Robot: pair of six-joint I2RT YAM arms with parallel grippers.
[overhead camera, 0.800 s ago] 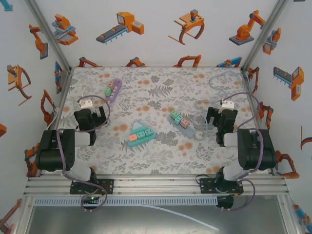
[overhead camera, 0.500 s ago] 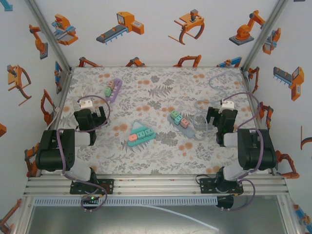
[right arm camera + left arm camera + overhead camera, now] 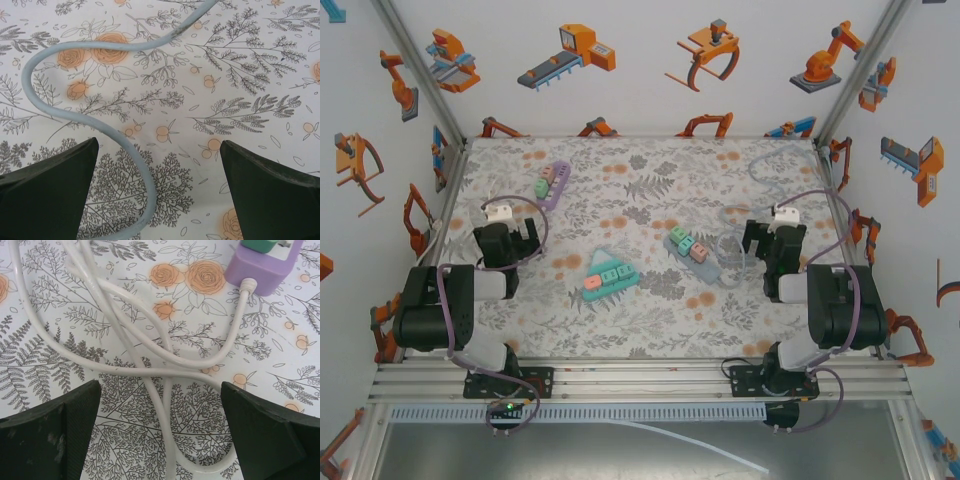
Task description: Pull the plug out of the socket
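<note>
No text, label, brand, number or sign can be read. Wall graphics [image 3: 567, 52] are drawings of machines; any marks on them are too small to tell.
</note>
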